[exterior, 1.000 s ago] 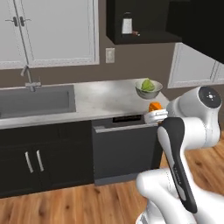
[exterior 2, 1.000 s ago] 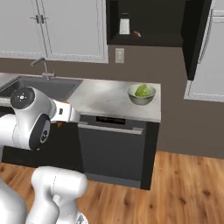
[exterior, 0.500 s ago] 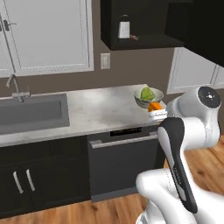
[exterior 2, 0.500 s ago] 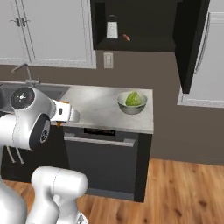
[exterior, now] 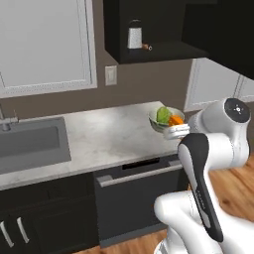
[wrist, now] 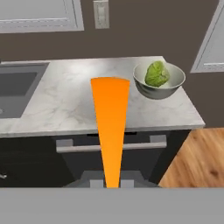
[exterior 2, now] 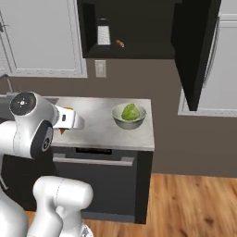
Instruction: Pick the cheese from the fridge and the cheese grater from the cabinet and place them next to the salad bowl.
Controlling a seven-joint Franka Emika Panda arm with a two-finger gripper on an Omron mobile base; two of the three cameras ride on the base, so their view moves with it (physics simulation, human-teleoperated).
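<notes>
My gripper [wrist: 112, 183] is shut on the cheese [wrist: 110, 127], a long orange wedge that points away from the hand over the counter's front edge. From the left base the cheese [exterior: 175, 119] shows just in front of the salad bowl [exterior: 161, 119], with the gripper [exterior: 174, 130] under it. The pale salad bowl [wrist: 159, 81] with green leaves stands on the counter's right end, beyond and right of the wedge. The cheese grater [exterior 2: 103, 33] stands upright inside the open dark cabinet [exterior 2: 139, 28] above the counter. The fridge is out of view.
A small brown item [exterior 2: 120, 43] lies beside the grater. A sink [exterior: 30, 144] is set into the marble counter [wrist: 65, 100] at the left. A dark dishwasher front [exterior: 134, 198] lies below. The cabinet's open door [exterior 2: 194, 51] juts out at the right.
The whole picture has shifted and grown: the base has driven nearer to the counter and the bowl. The gripper has stayed shut on the cheese.
</notes>
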